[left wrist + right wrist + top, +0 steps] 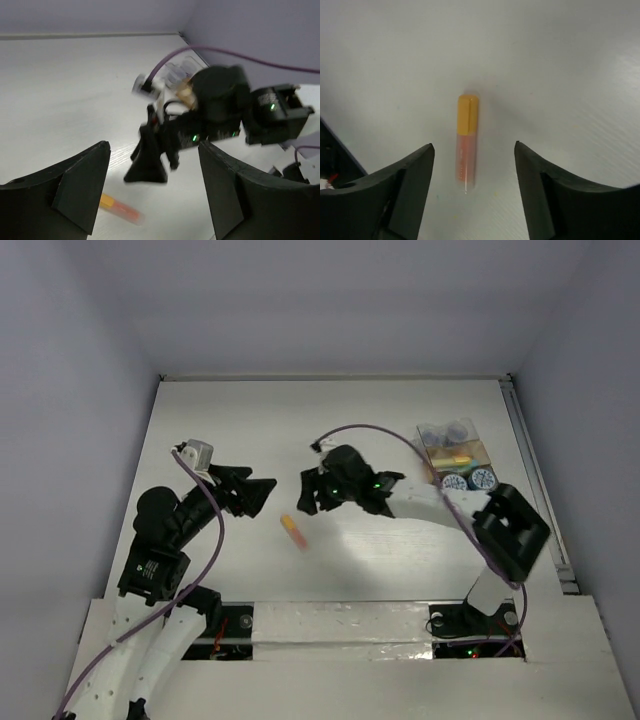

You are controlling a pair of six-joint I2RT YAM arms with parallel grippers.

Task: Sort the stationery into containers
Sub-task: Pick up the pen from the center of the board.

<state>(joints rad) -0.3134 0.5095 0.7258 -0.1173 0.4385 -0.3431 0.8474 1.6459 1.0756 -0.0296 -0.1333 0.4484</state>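
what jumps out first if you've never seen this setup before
A lone orange-and-yellow pen lies near the middle of the white table. The left pincer and the right pincer both stand open and empty, facing each other just beyond the pen. At the far right sits the cluster of containers, with two blue-and-white tape rolls showing at its near side.

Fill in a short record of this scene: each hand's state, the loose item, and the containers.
left hand: open, empty
right hand: open, empty
pen: orange-red with yellow cap, loose on the table, between the two hands
containers: far right of the table, some items already inside
tape rolls: two, blue and white, at the containers' near edge
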